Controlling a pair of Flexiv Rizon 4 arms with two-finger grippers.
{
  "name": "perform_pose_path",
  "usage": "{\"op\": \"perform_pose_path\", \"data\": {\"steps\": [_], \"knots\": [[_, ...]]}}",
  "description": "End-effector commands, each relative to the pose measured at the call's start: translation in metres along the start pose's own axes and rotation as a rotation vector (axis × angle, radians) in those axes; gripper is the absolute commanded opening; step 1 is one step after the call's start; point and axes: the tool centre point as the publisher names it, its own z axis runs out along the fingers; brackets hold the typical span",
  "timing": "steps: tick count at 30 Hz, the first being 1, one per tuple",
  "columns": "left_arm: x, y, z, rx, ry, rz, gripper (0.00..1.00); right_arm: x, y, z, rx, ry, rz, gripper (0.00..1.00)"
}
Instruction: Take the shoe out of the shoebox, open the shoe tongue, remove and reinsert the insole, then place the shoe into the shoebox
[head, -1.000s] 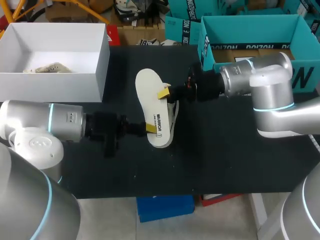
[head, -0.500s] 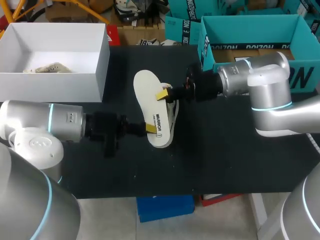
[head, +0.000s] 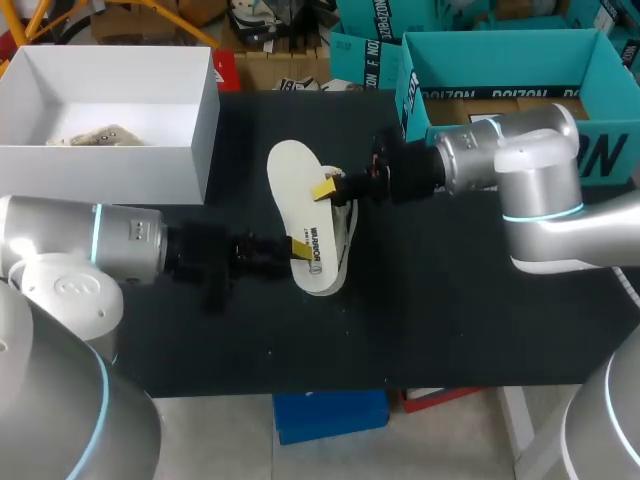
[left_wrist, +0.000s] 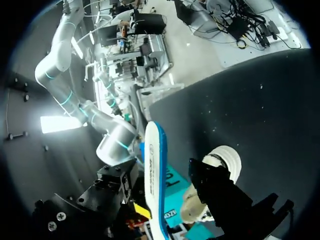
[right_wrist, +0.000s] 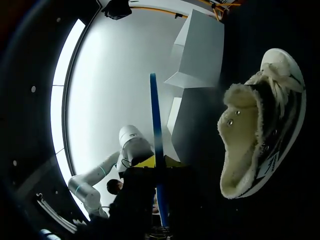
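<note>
Insole (head: 295, 195) is held above the shoe (head: 343, 232), which stands upright mid-counter (head: 450, 320). Right hand (head: 327, 188) pinches the insole's edge. Left hand (head: 298, 248) is at its heel, grip cannot tell. Insole probably light and floppy, so best supported near both ends. Shoebox (head: 110, 165) well apart, open counter all round.

The black table (head: 450, 320) has a white box (head: 100, 175) and a teal box (head: 500, 60) at the back, and a shoe (right_wrist: 260, 125) in the middle.
</note>
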Motion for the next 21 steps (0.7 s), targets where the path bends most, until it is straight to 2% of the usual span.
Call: {"op": "perform_pose_path", "data": {"steps": [1, 7, 13, 21], "knots": [[-0.013, -0.006, -0.020, 0.015, 0.109, -0.032, 1.00, -0.001, 0.001, 0.001, 0.001, -0.001, 0.001, 0.00], [-0.028, -0.005, -0.037, 0.070, 0.283, -0.083, 1.00, -0.001, 0.001, 0.001, 0.001, -0.001, 0.001, 0.00], [-0.060, 0.000, -0.049, 0.092, 0.457, -0.061, 1.00, -0.001, 0.001, 0.001, 0.001, -0.001, 0.001, 0.00], [-0.085, 0.007, -0.051, 0.147, 0.577, -0.066, 1.00, -0.001, 0.001, 0.001, 0.001, -0.001, 0.001, 0.00]]}}
